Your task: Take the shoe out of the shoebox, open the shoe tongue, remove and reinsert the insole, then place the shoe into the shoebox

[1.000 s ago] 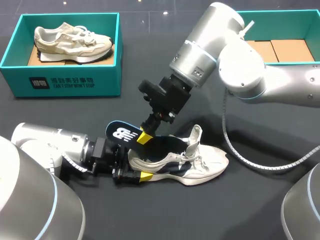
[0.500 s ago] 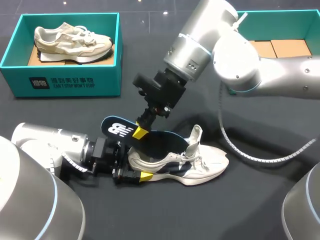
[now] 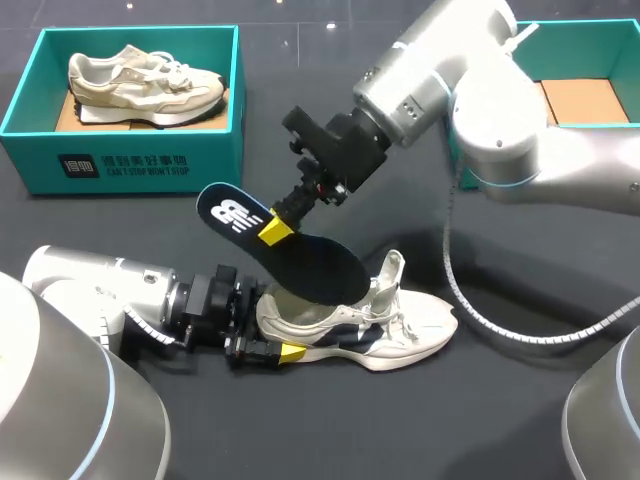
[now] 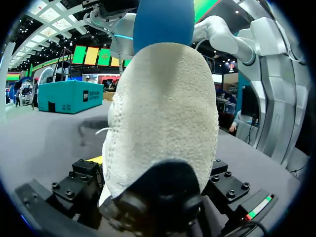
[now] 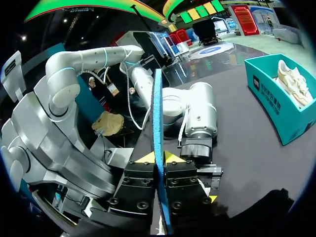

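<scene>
Insole-removal step: right end effector [image 3: 276,228] clamps dark-blue foam insole [image 3: 312,262], its toe end at the mouth of white knit sneaker [image 3: 410,328] on dark worktop [image 3: 480,420]. Left end effector [image 3: 262,338] grips heel. Nxt: lift clear, then reinsert toe-first.

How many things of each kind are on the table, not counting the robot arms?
Shoes: 2 (beige shoe, white shoe)
Shoeboxes: 2 (left shoebox, right shoebox)
Insoles: 1 (dark insole)
Total: 5
</scene>
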`<state>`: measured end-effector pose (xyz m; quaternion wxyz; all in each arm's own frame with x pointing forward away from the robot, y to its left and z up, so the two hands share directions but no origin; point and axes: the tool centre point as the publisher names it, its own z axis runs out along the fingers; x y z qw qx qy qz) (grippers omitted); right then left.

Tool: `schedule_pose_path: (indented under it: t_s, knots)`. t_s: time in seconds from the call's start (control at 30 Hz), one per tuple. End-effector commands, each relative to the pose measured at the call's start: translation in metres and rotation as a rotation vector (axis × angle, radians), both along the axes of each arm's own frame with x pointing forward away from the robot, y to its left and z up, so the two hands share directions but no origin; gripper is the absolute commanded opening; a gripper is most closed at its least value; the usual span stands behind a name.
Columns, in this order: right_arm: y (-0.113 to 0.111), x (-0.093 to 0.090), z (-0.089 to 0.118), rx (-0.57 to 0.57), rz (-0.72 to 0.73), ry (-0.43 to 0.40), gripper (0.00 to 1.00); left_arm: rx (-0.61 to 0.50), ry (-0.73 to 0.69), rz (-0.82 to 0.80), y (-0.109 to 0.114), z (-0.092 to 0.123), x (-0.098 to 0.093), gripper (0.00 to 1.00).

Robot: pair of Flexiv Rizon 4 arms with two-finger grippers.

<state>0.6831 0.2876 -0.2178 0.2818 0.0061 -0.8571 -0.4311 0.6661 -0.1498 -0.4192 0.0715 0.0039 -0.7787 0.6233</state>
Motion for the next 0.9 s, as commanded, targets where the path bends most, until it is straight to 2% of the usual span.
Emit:
schedule_pose_path:
  t_s: [0.03,0.3,0.53,0.77,0.9]
  knots:
    - [-0.005,-0.006,-0.001,0.014,-0.021,-0.004,0.0,0.001,0.0,0.001,0.0,0.0,0.0,0.0]
    - [-0.005,-0.006,-0.001,0.014,-0.021,-0.004,0.0,0.001,0.0,0.001,0.0,0.0,0.0,0.0]
    - [0.005,0.002,0.038,0.061,-0.011,-0.047,0.0,0.001,0.0,0.001,0.0,0.0,0.0,0.0]
    - [-0.007,-0.006,0.073,0.175,-0.057,-0.086,0.0,0.001,0.0,0.001,0.0,0.0,0.0,0.0]
    - [-0.016,-0.011,0.09,0.231,-0.12,-0.079,0.0,0.001,0.0,0.001,0.0,0.0,0.0,0.0]
